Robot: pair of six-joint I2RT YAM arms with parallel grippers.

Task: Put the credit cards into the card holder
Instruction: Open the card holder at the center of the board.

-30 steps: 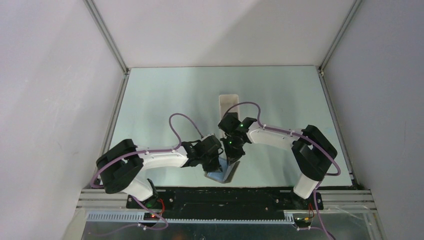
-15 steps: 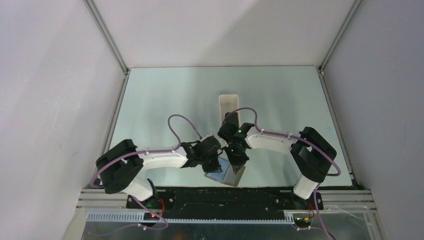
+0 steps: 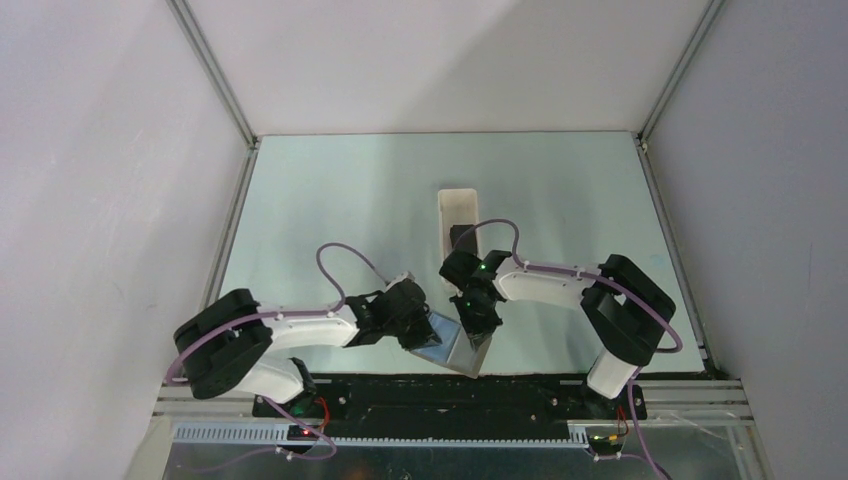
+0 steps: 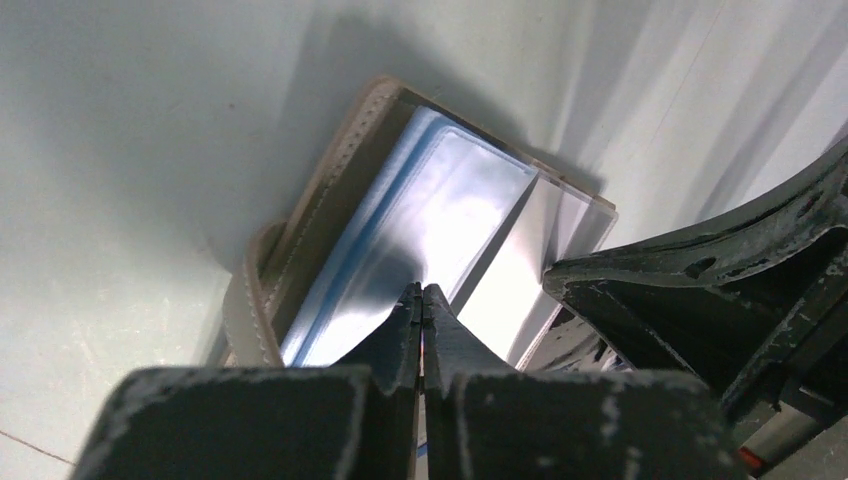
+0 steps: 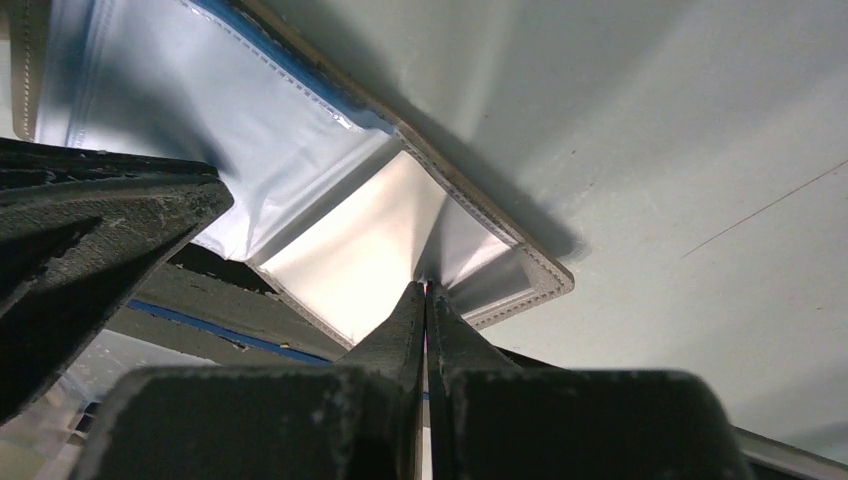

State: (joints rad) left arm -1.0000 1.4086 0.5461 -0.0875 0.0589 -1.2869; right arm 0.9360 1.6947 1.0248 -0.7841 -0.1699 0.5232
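I've both arms folded low, left hand (image 4: 421, 292) pinched shut on the card holder's (image 4: 440, 200) clear sleeve, right hand (image 5: 426, 290) clamped on the opposite leaf, holder spread between them, worktop's (image 3: 330, 200) near edge just behind, tray (image 3: 458, 205) beyond.

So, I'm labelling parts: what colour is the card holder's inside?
The card holder is silvery-blue inside; left wrist view shows it best.

You got soft, even overhead light; wrist cams had glare on card holder (image 4: 440, 220) sleeves, dark shadows, blurry foreground.
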